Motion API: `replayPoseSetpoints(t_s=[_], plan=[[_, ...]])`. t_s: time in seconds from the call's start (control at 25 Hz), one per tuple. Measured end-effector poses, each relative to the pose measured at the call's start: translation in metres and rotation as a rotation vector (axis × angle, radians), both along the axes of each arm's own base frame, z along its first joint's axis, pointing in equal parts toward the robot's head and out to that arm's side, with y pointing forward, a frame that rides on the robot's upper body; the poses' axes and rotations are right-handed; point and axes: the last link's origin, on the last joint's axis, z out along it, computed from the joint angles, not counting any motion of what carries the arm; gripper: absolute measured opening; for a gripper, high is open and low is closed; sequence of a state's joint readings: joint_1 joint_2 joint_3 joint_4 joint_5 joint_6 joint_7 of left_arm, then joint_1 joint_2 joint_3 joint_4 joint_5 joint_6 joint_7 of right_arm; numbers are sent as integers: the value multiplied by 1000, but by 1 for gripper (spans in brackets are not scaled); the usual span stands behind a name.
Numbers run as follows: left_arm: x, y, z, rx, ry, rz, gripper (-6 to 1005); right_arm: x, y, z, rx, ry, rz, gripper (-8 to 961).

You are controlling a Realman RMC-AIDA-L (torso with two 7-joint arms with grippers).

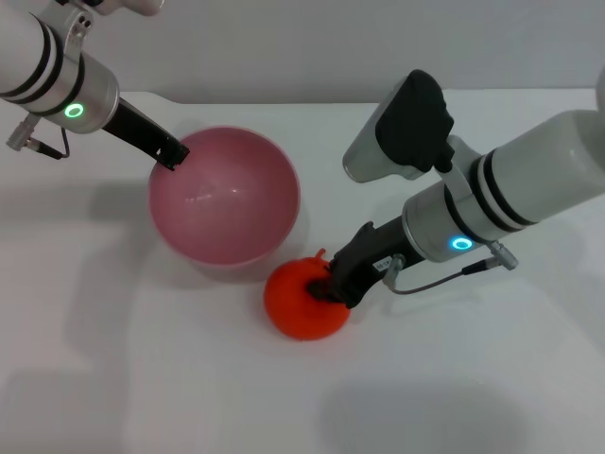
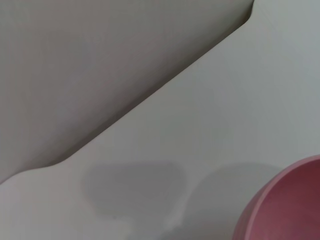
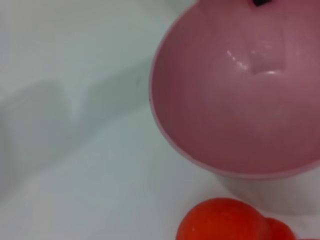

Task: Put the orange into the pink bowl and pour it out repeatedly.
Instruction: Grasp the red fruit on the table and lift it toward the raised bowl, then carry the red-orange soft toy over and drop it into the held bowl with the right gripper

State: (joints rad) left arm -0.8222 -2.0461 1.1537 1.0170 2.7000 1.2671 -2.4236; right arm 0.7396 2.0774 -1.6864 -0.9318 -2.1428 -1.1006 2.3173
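The pink bowl (image 1: 225,197) stands empty at the middle of the white table and seems tipped a little toward me. My left gripper (image 1: 172,155) is shut on its far left rim; one left fingertip (image 3: 259,2) shows as a black tab on that rim in the right wrist view. A curved part of the bowl (image 2: 287,205) shows in the left wrist view. The orange (image 1: 302,301) rests on the table just in front of the bowl's right side. My right gripper (image 1: 333,284) is closing on its upper right. In the right wrist view the orange (image 3: 222,222) lies just below the bowl (image 3: 240,95).
The table's far edge (image 1: 284,99) runs behind the bowl, with a grey wall beyond it. In the left wrist view that edge (image 2: 150,95) crosses diagonally.
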Motion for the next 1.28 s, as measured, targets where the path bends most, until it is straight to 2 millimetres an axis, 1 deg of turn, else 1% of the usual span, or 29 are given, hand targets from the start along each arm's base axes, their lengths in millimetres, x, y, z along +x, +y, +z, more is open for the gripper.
replayPoseSetpoints(t_s=[0.04,0.12,0.24,0.36,0.56,0.76,0.88,0.96,1.04,1.12,1.16,1.2,1.24,1.28], plan=[[0,0,0,0,0,0,42,-1,0,2,1,5,-1,171],[0,0,0,0,0,-1,42,-4,0,9,12,27,-5,153],[3,1,4,10,0,-11,42,-5,3,27,58,73,-14,126],[5,3,8,20,2,-18,42,-3,7,53,117,119,-33,105],[8,3,11,23,6,-28,42,3,10,91,224,139,-39,78],[8,3,11,23,8,-31,42,-3,10,133,307,182,-25,61],[8,3,11,23,9,-31,42,-13,8,150,345,198,15,57],[7,1,6,11,11,-28,42,-23,6,155,357,212,53,58],[8,0,3,3,14,-30,42,-36,3,155,347,233,93,58],[8,0,3,3,14,-30,42,-49,1,149,316,251,129,59],[15,-3,-8,-27,25,-50,42,-54,1,144,301,255,147,59],[15,-3,-8,-27,25,-50,42,-59,0,140,287,256,163,59],[24,-4,-17,-48,26,-76,42,-63,-1,135,275,254,179,60],[24,-4,-17,-48,26,-76,42,-66,-1,131,265,251,194,60]])
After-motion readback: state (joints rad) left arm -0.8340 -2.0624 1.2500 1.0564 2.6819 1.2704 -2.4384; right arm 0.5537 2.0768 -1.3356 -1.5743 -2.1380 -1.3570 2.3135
